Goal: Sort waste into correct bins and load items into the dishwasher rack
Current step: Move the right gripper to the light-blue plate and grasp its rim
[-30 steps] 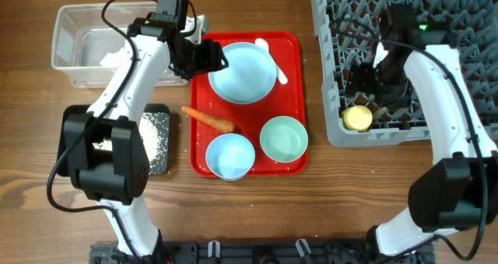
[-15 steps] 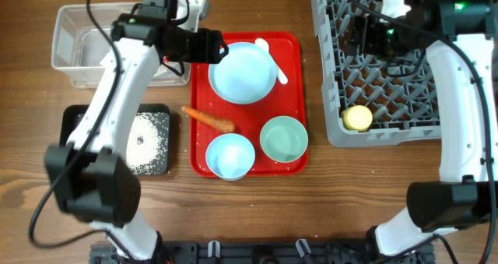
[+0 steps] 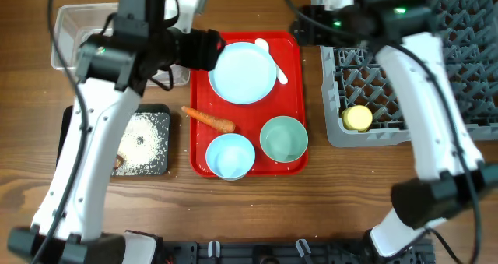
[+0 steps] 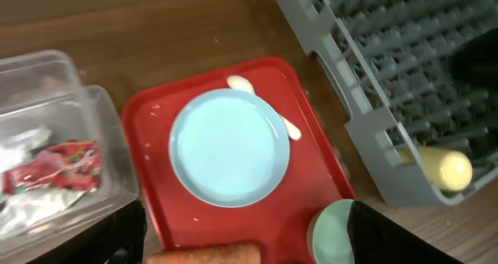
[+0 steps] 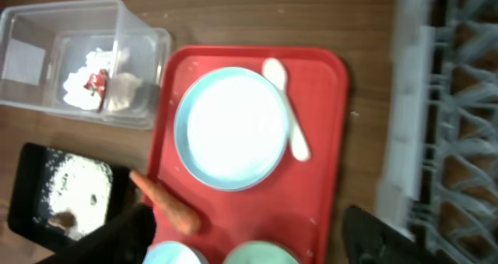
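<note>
On the red tray (image 3: 296,100) sit a light blue plate (image 3: 243,72), a white spoon (image 3: 274,60), an orange carrot (image 3: 208,119), a light blue bowl (image 3: 230,155) and a pale green bowl (image 3: 283,138). A yellow cup (image 3: 358,117) lies in the grey rack (image 3: 436,69). My left gripper (image 3: 206,50) hangs open high over the plate's left edge. My right gripper (image 3: 299,26) hangs open above the tray's far right corner. Both hold nothing. The clear tub (image 5: 78,54) holds tissue (image 5: 97,65) and a red wrapper (image 4: 54,167). Rice and a brown lump (image 5: 62,217) lie in the black tray (image 3: 152,167).
Both arms are raised high and hide parts of the clear tub (image 3: 70,38) and the rack's far left corner. Bare wooden table (image 3: 327,194) lies in front of the red tray and the rack.
Both arms rose toward the camera. The right gripper swung left from the rack to above the tray's far right corner. The yellow cup stayed in the rack.
</note>
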`<state>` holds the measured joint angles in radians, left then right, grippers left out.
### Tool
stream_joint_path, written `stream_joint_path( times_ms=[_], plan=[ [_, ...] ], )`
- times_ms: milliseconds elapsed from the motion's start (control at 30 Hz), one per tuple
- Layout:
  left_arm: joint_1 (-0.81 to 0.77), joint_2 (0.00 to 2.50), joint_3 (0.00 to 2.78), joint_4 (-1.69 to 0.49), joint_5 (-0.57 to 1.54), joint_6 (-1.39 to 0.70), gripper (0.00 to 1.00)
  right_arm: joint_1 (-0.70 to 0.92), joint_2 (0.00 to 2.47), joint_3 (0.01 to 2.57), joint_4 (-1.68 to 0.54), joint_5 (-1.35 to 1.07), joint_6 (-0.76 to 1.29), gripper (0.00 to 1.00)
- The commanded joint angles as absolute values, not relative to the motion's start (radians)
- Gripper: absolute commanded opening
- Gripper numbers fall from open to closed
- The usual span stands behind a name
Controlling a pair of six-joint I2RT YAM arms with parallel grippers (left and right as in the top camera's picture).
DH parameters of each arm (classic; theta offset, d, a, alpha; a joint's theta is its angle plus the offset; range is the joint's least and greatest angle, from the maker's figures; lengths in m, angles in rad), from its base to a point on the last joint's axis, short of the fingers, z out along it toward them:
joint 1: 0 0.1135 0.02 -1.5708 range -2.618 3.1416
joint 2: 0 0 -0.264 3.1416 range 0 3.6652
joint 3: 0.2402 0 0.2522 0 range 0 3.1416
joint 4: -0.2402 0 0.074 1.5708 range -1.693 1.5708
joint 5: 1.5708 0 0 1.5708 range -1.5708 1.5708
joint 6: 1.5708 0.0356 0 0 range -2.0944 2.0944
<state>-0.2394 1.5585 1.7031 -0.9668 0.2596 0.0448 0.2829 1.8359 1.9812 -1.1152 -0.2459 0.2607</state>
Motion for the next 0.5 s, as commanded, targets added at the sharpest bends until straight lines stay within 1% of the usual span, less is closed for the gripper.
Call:
stream_joint_path(
  times_ms=[0,167,233,467],
  plan=[
    [-0.171,1.467,1.723,-0.975,0.195,-0.065,0.82,0.336,1.98,1.988,-1.065,-0.237,0.373,0.74],
    [-0.065,1.442,1.723,-1.009,0.181,-0.146,0.83,0.373,2.128,1.988,-1.03,-0.218,0.495,0.6],
    [-0.024,1.445,1.722,-1.032,0.181,-0.151,0.82,0.374,2.178,1.988,-1.034,-0.218,0.525,0.57],
    [0.052,1.455,1.721,-1.094,0.181,-0.151,0.82,0.374,2.322,1.988,-1.066,-0.218,0.569,0.57]
  ],
)
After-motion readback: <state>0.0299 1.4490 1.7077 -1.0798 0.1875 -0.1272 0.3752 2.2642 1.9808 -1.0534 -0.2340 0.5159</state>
